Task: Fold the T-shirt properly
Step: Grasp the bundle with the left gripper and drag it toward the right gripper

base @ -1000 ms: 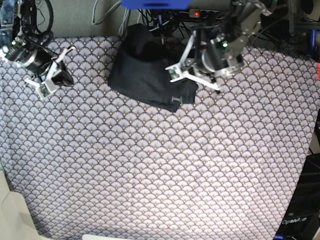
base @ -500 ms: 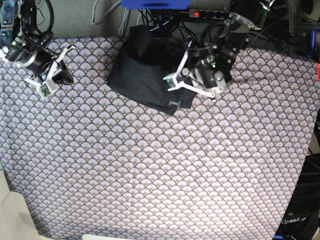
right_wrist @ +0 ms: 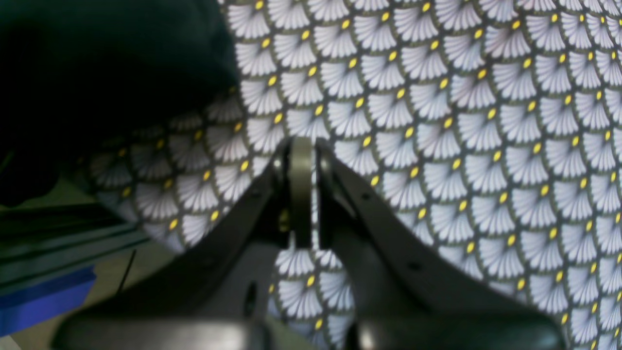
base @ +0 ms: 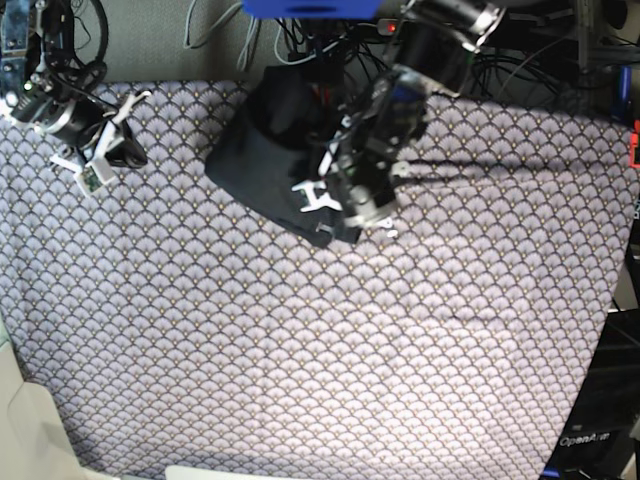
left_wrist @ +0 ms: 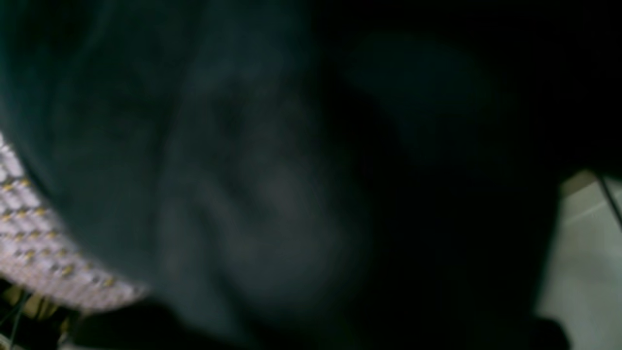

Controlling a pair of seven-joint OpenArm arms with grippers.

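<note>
The T-shirt point(base: 262, 150) lies bunched in a dark, loosely folded heap at the far edge of the bench point(base: 300, 340), which is covered with a pale fan-scale patterned cloth with small yellow dots. Part of the garment rises toward the back rim, near a tangle of cables point(base: 300, 40) and a blue bar point(base: 310, 8).

The left gripper point(base: 340, 205) is down on the near right corner of the heap, its arm reaching in from the back. Its jaws are closed, and they sit right at the cloth's edge, but whether a fold is pinched between them cannot be told from the base view. The left wrist view is almost filled with blurred dark fabric point(left_wrist: 272, 194) (pressed very close to the lens), with only a sliver of the patterned cover at the lower left.

The right gripper point(base: 98, 172) hangs over the bench's far left corner, well apart from the T-shirt. In its wrist view the right gripper point(right_wrist: 302, 146) shows its two dark jaws brought together with only a thin slit between the tips, holding nothing; the patterned cover lies beneath them and a dark mass sits at the upper left.
</note>
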